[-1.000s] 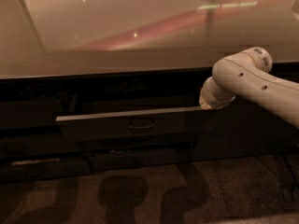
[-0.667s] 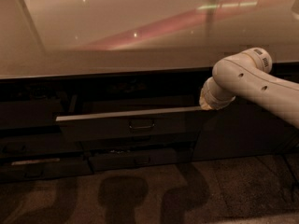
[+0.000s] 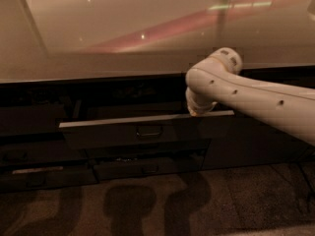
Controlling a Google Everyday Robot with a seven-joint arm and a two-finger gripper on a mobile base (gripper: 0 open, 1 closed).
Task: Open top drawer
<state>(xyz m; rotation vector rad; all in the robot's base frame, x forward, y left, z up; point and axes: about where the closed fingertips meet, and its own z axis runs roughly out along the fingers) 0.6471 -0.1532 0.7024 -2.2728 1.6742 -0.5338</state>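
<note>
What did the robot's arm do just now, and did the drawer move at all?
The arm slid toward the picture's left along the top drawer's upper edge. Its gripper is hidden behind the arm's end, by that edge. The drawer stayed just as far open, and the lower drawers stayed put.

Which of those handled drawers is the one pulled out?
The top drawer, the widest, with its pale upper edge jutting forward; the slimmer lower drawer sits further back. The tool is a little left of that edge's right end.
</note>
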